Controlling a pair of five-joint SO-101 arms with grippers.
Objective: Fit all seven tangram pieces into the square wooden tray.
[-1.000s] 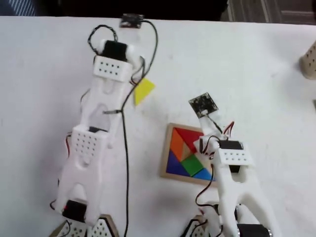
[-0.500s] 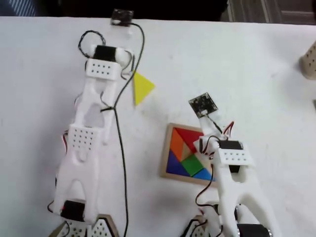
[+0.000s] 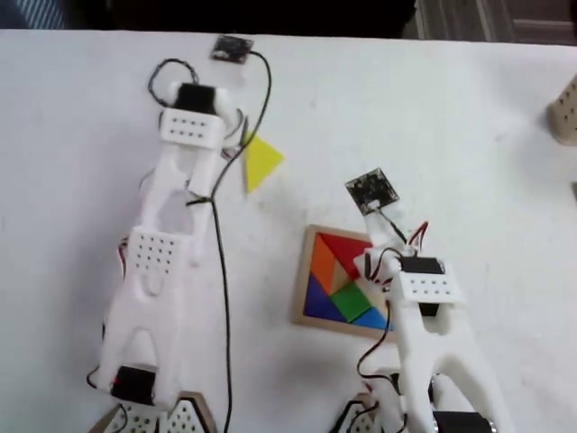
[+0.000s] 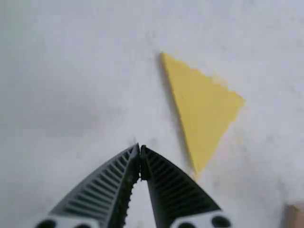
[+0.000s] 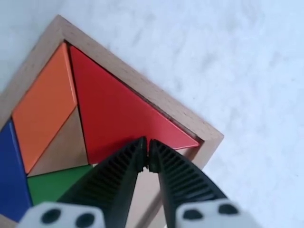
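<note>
The yellow triangle (image 3: 261, 162) lies flat on the white table, up and left of the square wooden tray (image 3: 301, 275). My left gripper (image 4: 140, 151) is shut and empty, its tips above the table just beside the yellow triangle (image 4: 204, 108) without touching it. The tray (image 5: 156, 92) holds red (image 5: 114, 114), orange (image 5: 45, 107), blue (image 5: 9, 190) and green (image 5: 52, 187) pieces, with a bare triangular gap (image 5: 61, 153) between them. Over the red piece, near the tray's right side, hovers my right gripper (image 5: 147, 146), shut with nothing in it.
A black cable (image 3: 221, 271) runs from the left arm down the table between the arms. A beige perforated object (image 3: 565, 110) stands at the right edge. Open white table lies between the yellow triangle and the tray.
The left arm swung left, off the yellow triangle, leaving it fully uncovered, then edged slightly back towards it. The right arm has kept still.
</note>
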